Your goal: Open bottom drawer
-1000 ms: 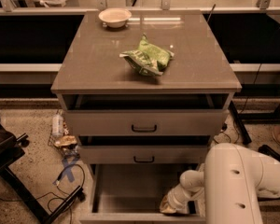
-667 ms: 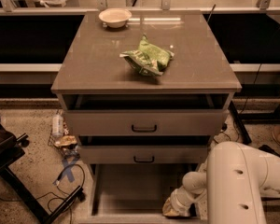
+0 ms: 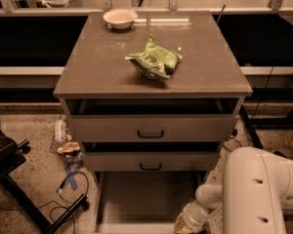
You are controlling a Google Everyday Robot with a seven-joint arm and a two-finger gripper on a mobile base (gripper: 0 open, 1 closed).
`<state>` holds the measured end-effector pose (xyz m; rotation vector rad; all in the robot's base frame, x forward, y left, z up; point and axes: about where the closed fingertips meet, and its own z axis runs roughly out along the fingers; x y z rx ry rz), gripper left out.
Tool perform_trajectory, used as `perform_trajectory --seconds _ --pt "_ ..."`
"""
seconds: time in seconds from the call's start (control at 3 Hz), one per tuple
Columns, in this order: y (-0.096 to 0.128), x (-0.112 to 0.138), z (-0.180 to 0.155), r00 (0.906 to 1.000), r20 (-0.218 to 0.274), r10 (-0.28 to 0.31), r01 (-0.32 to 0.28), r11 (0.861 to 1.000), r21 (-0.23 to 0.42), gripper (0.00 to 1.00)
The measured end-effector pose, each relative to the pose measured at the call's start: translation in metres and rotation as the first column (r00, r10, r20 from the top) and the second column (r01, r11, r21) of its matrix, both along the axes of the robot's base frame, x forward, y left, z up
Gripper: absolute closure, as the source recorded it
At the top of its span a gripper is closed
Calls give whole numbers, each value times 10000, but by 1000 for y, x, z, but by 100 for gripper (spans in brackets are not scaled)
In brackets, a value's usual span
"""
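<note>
Bottom drawer [image 3: 146,199] stands far open, plain grey inside; gripper [image 3: 185,224] at its front-right corner.

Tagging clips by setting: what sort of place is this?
Probably a robot test lab: a lone drawer cabinet, loose cables on the speckled floor, railing behind. The hand is low at the right front of the open bottom drawer.

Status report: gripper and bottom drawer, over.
Bottom drawer pulled out, grey inside showing. Gripper low at its right front corner. Floor cables left of it, apart.
</note>
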<state>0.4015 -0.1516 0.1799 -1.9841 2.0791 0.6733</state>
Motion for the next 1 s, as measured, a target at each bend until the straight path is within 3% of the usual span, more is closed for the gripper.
perform_trajectory --seconds 1.0 --pt "2 -4 -1 10000 -76 25 -25 10000 32 35"
